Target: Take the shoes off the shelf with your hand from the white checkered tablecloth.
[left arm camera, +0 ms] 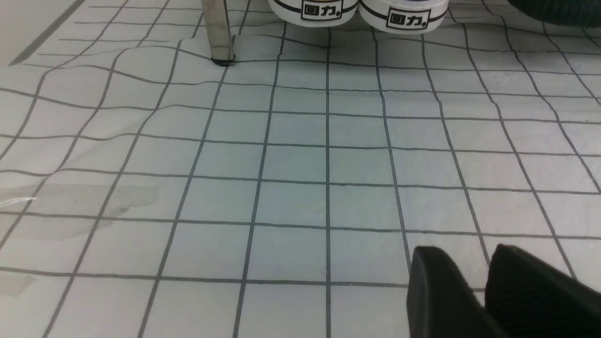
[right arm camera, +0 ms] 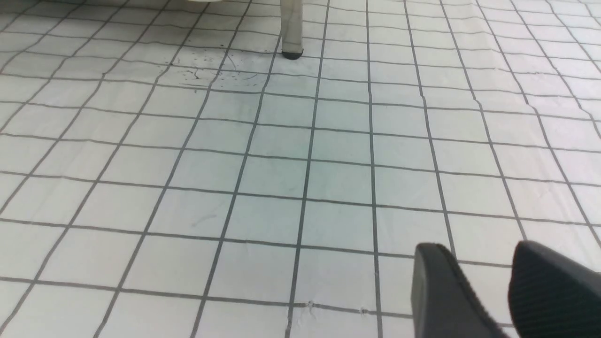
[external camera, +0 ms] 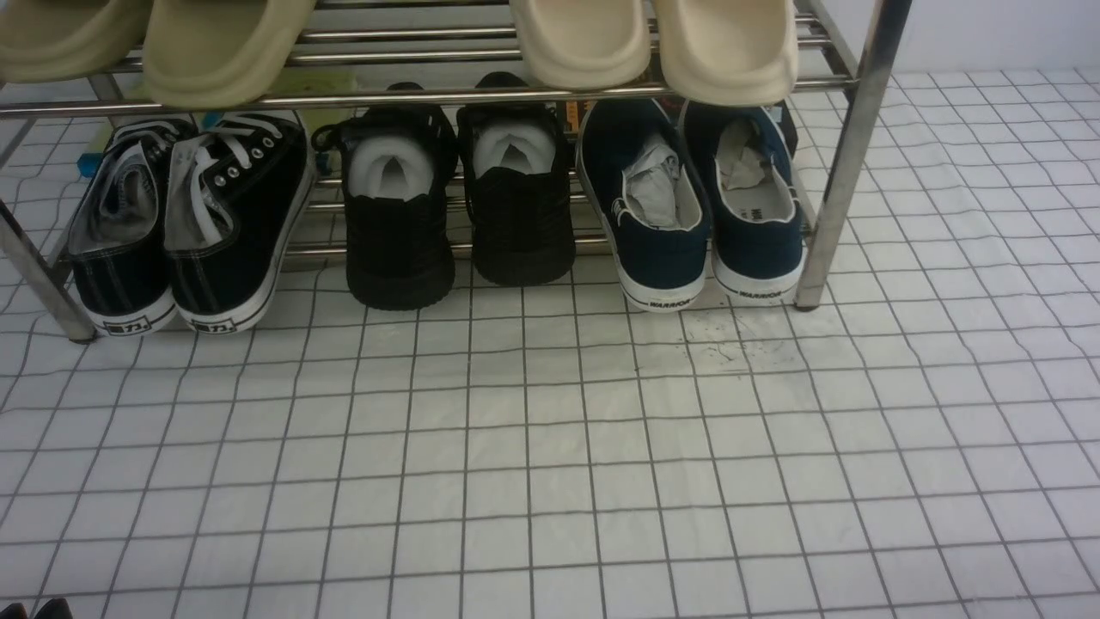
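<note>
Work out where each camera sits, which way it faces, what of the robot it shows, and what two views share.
Front view: between the arms, facing forward at the shoe rack and tablecloth; almost none of the robot shows.
Left wrist view: on the left arm, facing the rack's left leg and the black sneakers, heels only; the left claw shows.
Right wrist view: on the right arm, facing the rack's right leg and scuff marks; the right claw shows.
Shared: front and right wrist both show the scuff marks.

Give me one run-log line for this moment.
stage: not started | navy shoes: on shelf, rightmost pair | left fingers: empty, over tablecloth | right fingers: apart, empty, over tablecloth
</note>
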Controlling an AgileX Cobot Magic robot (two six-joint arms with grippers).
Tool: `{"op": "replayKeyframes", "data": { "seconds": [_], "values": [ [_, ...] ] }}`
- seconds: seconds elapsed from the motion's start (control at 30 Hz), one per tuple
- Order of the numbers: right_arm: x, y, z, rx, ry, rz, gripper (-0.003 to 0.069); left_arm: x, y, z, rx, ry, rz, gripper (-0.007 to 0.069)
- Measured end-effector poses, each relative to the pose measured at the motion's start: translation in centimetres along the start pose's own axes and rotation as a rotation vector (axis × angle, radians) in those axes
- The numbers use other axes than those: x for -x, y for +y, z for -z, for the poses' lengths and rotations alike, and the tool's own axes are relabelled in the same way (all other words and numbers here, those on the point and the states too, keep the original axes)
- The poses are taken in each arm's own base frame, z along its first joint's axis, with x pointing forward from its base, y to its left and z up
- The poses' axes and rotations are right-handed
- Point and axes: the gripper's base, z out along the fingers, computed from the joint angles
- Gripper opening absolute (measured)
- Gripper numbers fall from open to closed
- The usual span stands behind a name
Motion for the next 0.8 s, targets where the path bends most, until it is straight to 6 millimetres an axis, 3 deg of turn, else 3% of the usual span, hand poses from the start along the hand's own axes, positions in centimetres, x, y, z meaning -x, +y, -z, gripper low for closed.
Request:
{"op": "replayKeyframes", "data": {
  "seconds": [0.8],
  "values": [
    [0.07,0.03,0.0,0.004,-0.008,-0.038,0.0239,0.0,0.0,0.0,0.0,0.0,0.0,0.0197]
  ]
}}
